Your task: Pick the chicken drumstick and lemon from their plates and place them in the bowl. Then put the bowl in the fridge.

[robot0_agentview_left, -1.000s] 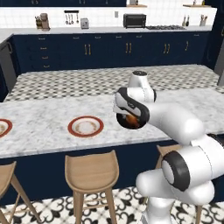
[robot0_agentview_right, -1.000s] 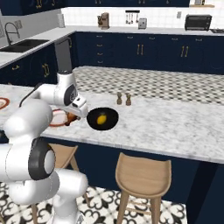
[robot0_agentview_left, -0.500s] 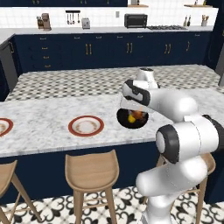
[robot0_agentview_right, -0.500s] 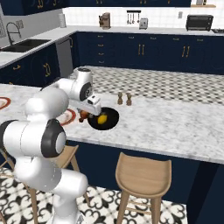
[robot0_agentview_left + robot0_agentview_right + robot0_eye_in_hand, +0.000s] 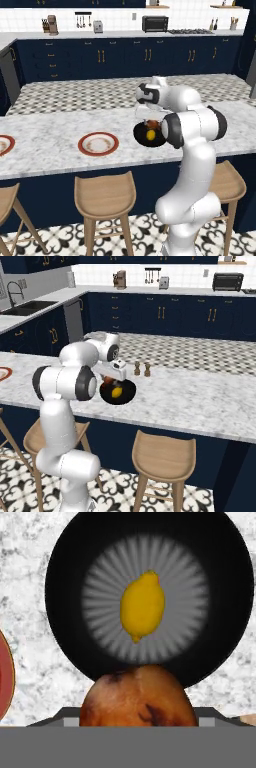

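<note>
In the left base view, the white arm bends over a grey-veined marble island counter [image 5: 60,150] and its two-finger gripper [image 5: 150,120] hangs just above the round shallow black bowl [image 5: 142,139]. The small yellow oval lemon [image 5: 150,134] lies inside the bowl, and the small reddish-brown chicken drumstick [image 5: 150,123] sits just above it, under the hand. To the left on the counter lie two round plates with red-brown rims and cream centres: one near the bowl [image 5: 98,144] and one at the picture's edge [image 5: 5,145]. Wooden bar stools [image 5: 105,192] stand below the counter.

In the right base view, the gripper [image 5: 111,378] is over the far-left part of the bowl [image 5: 126,397], with the lemon [image 5: 116,392] in the bowl's middle. Two small brown shakers [image 5: 140,369] stand on the counter just behind the bowl.

In the hand view, the lemon [image 5: 142,606] rests at the centre of the bowl [image 5: 65,587], on its pale ribbed floor. The drumstick [image 5: 137,699] fills the lower middle, its bulbous end overlapping the bowl's near rim. It looks carried in the claw, but the fingertips are hidden, so I cannot tell how the jaws stand. A red plate rim [image 5: 5,677] shows at the left edge.
</note>
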Controlling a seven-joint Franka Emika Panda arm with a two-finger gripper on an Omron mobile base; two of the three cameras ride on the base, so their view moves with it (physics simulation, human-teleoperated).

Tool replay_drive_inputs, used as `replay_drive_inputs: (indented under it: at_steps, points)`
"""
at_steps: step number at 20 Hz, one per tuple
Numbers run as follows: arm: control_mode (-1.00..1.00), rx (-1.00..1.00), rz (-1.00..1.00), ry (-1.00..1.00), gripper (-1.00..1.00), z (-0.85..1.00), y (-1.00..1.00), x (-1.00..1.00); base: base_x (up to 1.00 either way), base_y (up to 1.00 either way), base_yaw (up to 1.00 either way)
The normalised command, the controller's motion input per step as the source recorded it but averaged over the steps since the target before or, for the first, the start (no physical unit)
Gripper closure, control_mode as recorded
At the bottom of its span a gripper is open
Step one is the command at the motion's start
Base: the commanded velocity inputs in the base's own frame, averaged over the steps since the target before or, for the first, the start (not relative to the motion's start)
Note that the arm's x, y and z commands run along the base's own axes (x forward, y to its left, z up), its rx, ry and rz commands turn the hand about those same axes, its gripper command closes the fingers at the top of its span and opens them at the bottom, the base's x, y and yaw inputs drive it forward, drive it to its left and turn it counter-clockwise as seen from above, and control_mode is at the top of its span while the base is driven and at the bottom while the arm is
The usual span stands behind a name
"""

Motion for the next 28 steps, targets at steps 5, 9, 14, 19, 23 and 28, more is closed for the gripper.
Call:
replay_drive_inputs:
  at_steps: [5,9,14,19,23,28]
  points:
    - [-1.00,0.00,0.01,0.07,1.00,-0.67,0.00,0.98,0.00,0.00,0.00]
    - [-1.00,0.00,0.00,0.01,1.00,-0.37,-0.06,0.28,0.00,0.00,0.00]
    - [-1.00,0.00,0.00,0.00,1.00,-0.45,0.00,0.19,0.00,0.00,0.00]
    - [-1.00,0.00,0.00,0.00,1.00,-0.33,0.00,0.06,0.00,0.00,0.00]
    - [-1.00,0.00,0.00,-0.02,-1.00,-0.19,0.00,-0.43,0.00,0.00,0.00]
    - [-1.00,0.00,0.00,-0.14,-1.00,0.00,-0.01,-0.46,0.00,0.00,0.00]
